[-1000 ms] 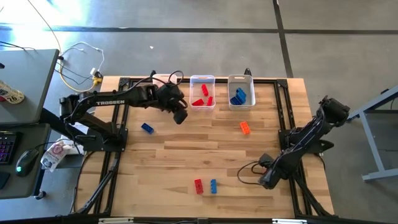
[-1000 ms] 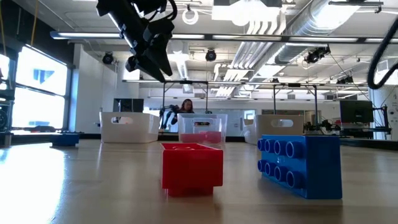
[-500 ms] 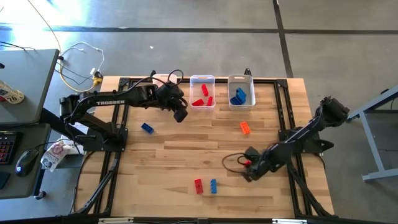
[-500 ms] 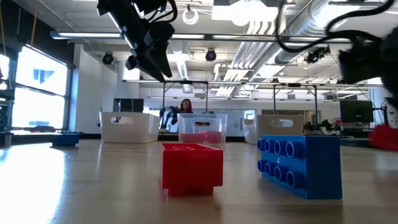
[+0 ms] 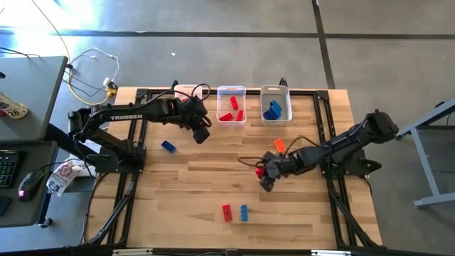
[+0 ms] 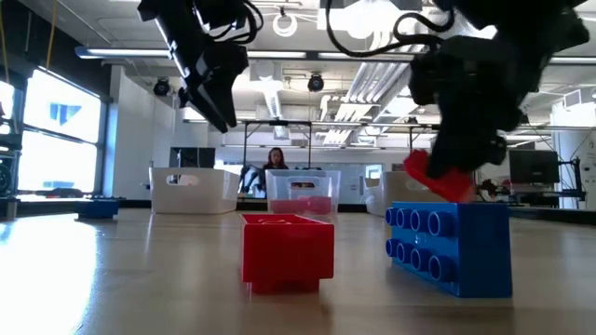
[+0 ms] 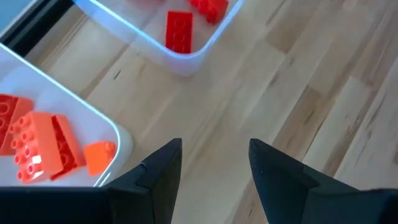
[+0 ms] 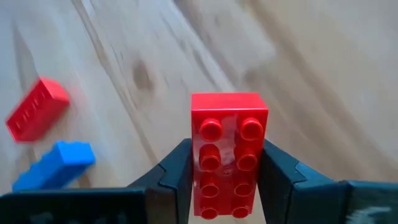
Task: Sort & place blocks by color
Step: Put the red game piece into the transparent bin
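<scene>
1. Swinging in from the table's near right corner, the right arm now reaches toward the middle, its right gripper [image 5: 266, 173] in the air and pinching a red brick [image 8: 228, 149] between both fingers.
2. Just beyond that gripper an orange brick [image 5: 279, 145] lies on the wood, and nearer the front edge a second red brick [image 5: 227, 212] sits just left of a blue brick [image 5: 244, 212].
3. Over on the left, the left gripper [image 5: 201, 133] has drifted slightly leftward; it hovers near the far bins with its fingers spread and nothing between them.
4. One lone blue brick [image 5: 168, 146] rests on the left side.
5. At the far edge, the red bin [image 5: 231, 91] holds red bricks, the blue bin [image 5: 275, 90] blue ones, and the left wrist view shows orange bricks [image 7: 43, 146] in a third bin [image 7: 121, 134].
</scene>
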Robot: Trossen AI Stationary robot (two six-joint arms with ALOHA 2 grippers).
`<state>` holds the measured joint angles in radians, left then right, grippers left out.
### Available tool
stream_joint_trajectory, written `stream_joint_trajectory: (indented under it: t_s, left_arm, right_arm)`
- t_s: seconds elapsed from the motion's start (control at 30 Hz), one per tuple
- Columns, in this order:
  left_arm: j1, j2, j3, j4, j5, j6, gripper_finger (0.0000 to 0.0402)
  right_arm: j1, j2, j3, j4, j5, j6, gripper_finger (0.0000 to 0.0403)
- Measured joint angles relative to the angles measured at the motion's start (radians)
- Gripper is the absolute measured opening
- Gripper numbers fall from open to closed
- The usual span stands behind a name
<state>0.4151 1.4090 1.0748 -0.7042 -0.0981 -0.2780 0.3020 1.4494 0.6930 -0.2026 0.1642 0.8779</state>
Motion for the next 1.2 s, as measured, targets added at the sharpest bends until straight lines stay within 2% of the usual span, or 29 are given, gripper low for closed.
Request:
stream_joint_trajectory:
  t_s: [0.4,0.7,1.2]
  left_arm:
    - [0.0,0.0,0.0,-0.056,-0.002,0.073,0.0172]
    - [0.0,0.0,0.0,-0.062,-0.002,0.091,0.0172]
    - [0.0,0.0,0.0,-0.232,-0.002,0.065,0.0172]
  right_arm:
    - [-0.227,0.0,0.0,0.269,-0.014,-0.315,0.0111]
    - [-0.393,-0.001,0.0,0.435,-0.019,-0.485,0.0111]
    - [-0.556,-0.002,0.0,0.831,-0.02,-0.759,0.0111]
